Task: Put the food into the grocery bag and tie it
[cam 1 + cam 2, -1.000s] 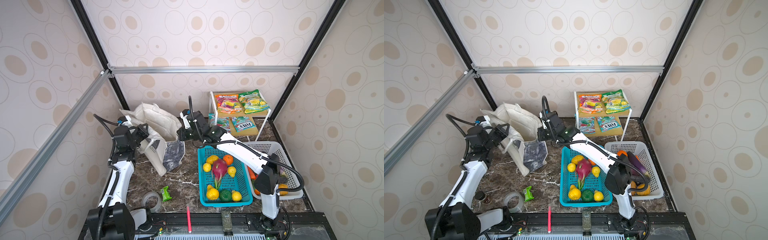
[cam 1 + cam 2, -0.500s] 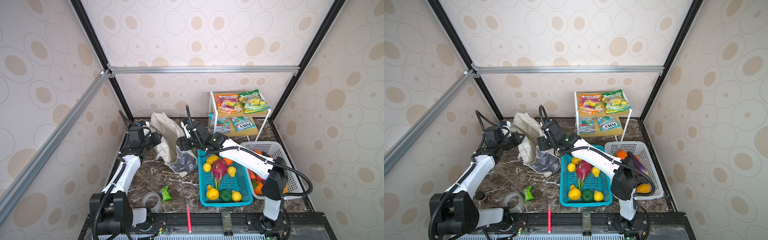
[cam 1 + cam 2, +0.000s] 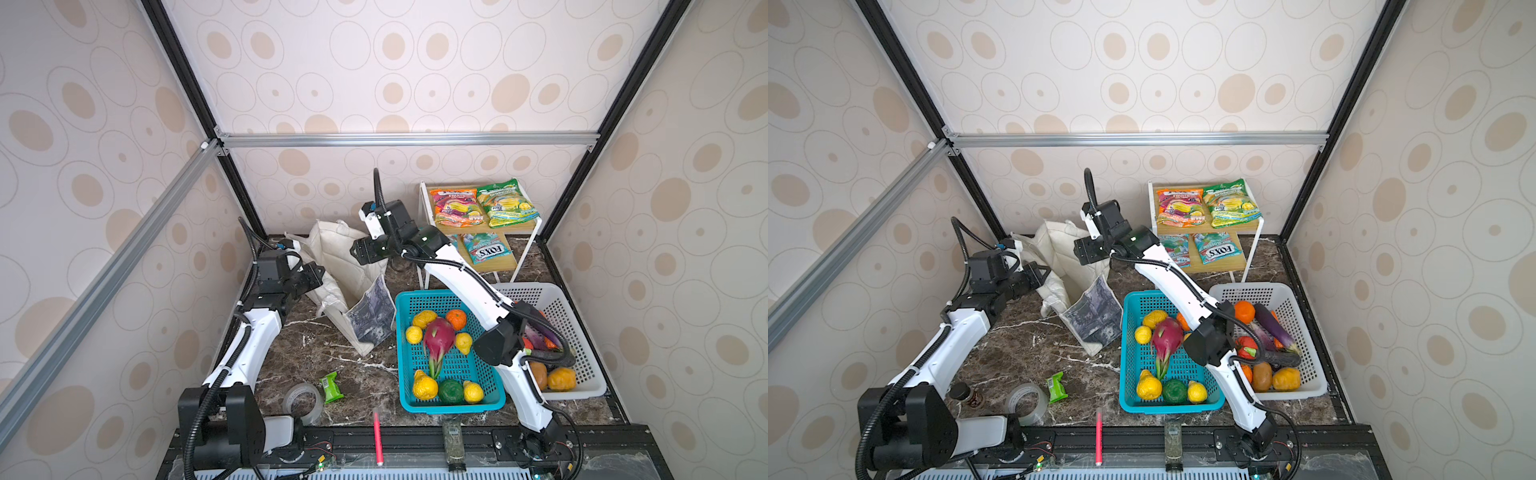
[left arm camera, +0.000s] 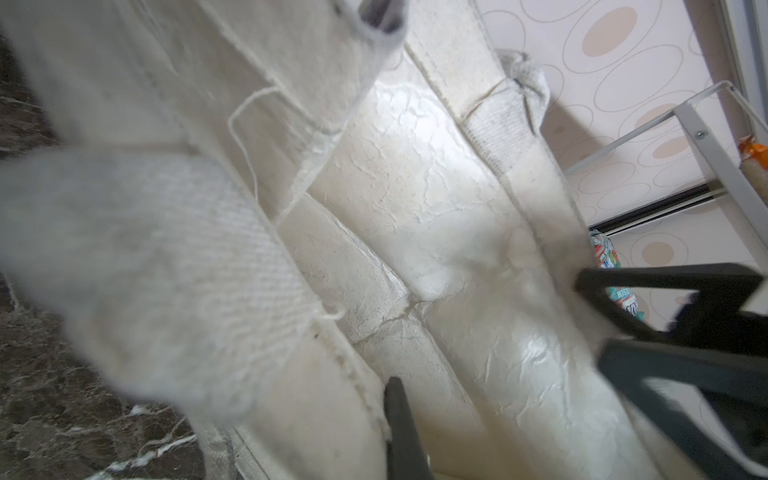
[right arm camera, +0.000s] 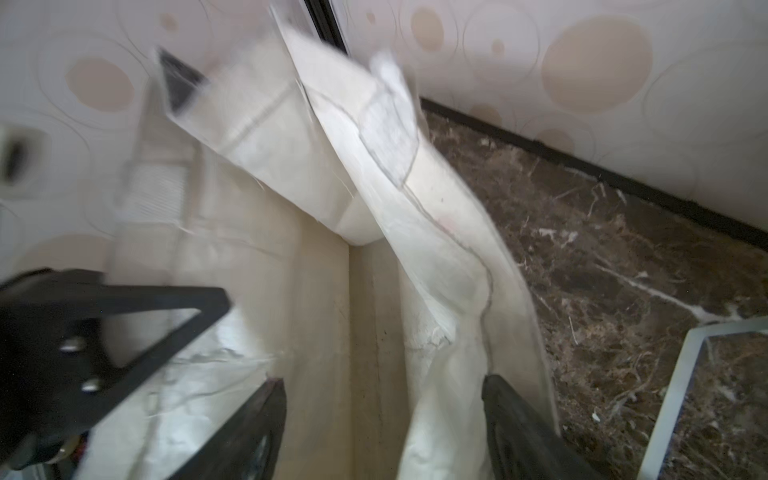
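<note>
Toward the back of the marble tabletop [image 3: 345, 374], between the two arms, we find the grocery bag [image 3: 338, 253] standing slumped. Its pale quilted lining shows, and its grey-blue printed panel [image 3: 372, 318] rests on the marble just beside the teal basket [image 3: 400, 332]. We see the left gripper [image 3: 316, 275] pinched fully together on the bag's rim on the left side; in the left wrist view the cream canvas bunches against its one visible finger [image 4: 399, 428]. The right gripper [image 5: 384, 378] has its jaws spread wide, with a fold of the bag's wall hanging loose between them, clamped by neither finger as far as we can tell. The pink dragon fruit [image 3: 438, 336] and the dark green round fruit [image 3: 451, 390] lie in the teal basket among yellow and orange fruit. The orange-pink packet [image 3: 455, 206] and the green-yellow packet [image 3: 507, 203] lie side by side on top of the small shelf [image 3: 511, 230] at the back right.
</note>
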`<action>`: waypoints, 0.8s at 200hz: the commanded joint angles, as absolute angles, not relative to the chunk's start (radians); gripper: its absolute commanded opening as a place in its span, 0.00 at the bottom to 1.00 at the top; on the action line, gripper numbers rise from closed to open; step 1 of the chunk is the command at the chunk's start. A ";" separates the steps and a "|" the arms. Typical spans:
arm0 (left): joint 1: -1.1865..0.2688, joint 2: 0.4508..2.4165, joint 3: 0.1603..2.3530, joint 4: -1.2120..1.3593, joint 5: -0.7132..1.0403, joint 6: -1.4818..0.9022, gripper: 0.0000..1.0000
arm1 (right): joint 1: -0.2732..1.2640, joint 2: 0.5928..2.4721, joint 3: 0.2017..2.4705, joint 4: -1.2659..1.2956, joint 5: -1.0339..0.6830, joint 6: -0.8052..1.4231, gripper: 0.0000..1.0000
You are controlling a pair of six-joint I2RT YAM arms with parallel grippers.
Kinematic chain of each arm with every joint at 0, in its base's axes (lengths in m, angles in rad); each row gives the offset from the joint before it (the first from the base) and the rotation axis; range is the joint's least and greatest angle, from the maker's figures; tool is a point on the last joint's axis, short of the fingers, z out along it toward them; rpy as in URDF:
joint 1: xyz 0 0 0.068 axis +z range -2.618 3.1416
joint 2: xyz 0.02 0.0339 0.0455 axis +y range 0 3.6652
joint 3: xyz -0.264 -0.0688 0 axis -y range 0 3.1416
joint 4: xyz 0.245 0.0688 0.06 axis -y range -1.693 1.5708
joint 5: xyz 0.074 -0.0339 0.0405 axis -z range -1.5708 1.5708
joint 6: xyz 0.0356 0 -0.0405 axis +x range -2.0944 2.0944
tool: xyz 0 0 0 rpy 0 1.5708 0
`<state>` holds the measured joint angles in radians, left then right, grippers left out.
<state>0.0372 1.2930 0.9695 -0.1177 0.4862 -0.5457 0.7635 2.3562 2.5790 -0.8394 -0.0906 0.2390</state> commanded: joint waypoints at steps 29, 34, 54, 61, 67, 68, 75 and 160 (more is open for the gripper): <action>0.031 1.266 0.982 -0.114 0.462 -0.516 0.00 | 0.743 2.284 2.490 -0.870 -0.080 0.194 0.77; 0.031 1.263 0.983 -0.114 0.440 -0.515 0.00 | 0.745 2.266 2.475 -0.859 -0.084 0.191 0.77; 0.032 1.260 0.995 -0.128 0.429 -0.507 0.00 | 0.743 2.208 2.463 -0.863 -0.047 0.185 0.85; 0.031 1.262 0.999 -0.136 0.430 -0.502 0.00 | 0.741 2.185 2.456 -0.863 -0.016 0.189 0.87; 0.031 1.261 1.003 -0.141 0.431 -0.497 0.00 | 0.737 2.166 2.439 -0.858 -0.001 0.190 0.88; 0.031 1.262 1.004 -0.143 0.431 -0.496 0.00 | 0.736 2.163 2.436 -0.856 0.000 0.191 0.88; 0.032 1.261 1.002 -0.147 0.433 -0.490 0.00 | 0.730 2.144 2.405 -0.833 0.008 0.197 0.90; 0.032 1.258 0.977 -0.127 0.429 -0.485 0.00 | 0.698 2.283 2.444 -0.848 -0.163 0.255 0.85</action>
<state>0.0341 1.2846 0.9691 -0.1444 0.4362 -0.5144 0.6880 2.2265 2.4397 -0.8207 -0.0799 0.2283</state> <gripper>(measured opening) 0.047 0.889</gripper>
